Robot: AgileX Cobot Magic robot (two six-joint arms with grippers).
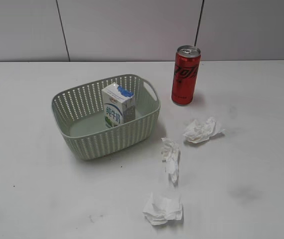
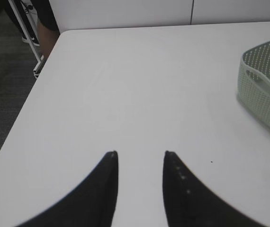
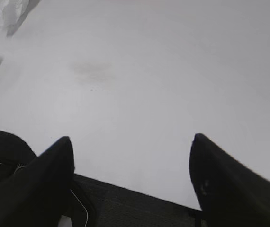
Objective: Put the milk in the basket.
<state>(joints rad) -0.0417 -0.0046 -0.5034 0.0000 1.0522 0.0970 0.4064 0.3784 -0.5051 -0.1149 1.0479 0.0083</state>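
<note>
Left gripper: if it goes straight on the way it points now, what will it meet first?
Only bare table; the way looks free. The basket lies off to the right.

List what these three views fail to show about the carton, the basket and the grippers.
- Milk carton: its base sits behind the basket's near wall in the exterior view; absent from both wrist views.
- Basket: cut off by the right edge in the left wrist view.
- Left gripper and right gripper: only fingertips show; neither appears in the exterior view.

White/blue milk carton (image 1: pixel 117 104) upright in sage-green slotted basket (image 1: pixel 82 144), approx. centre, maybe angled.
</note>
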